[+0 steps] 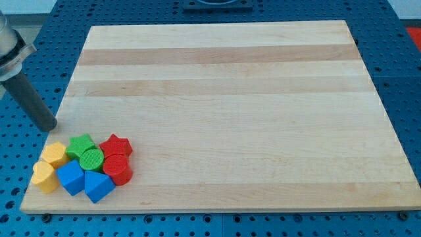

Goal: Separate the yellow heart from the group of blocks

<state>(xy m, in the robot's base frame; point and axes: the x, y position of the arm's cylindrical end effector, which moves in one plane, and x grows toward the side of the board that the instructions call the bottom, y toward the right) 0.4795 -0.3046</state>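
A tight group of blocks sits in the board's bottom left corner. The yellow heart seems to be the leftmost one, at the group's lower left, touching a blue cube. A second yellow block, hexagon-like, lies just above it. A green star, green cylinder, red star, red cylinder and blue triangular block complete the group. My tip is just off the board's left edge, above the group and apart from every block.
The wooden board lies on a blue perforated table. The group is close to the board's left and bottom edges. The rod slants up to the view's top left.
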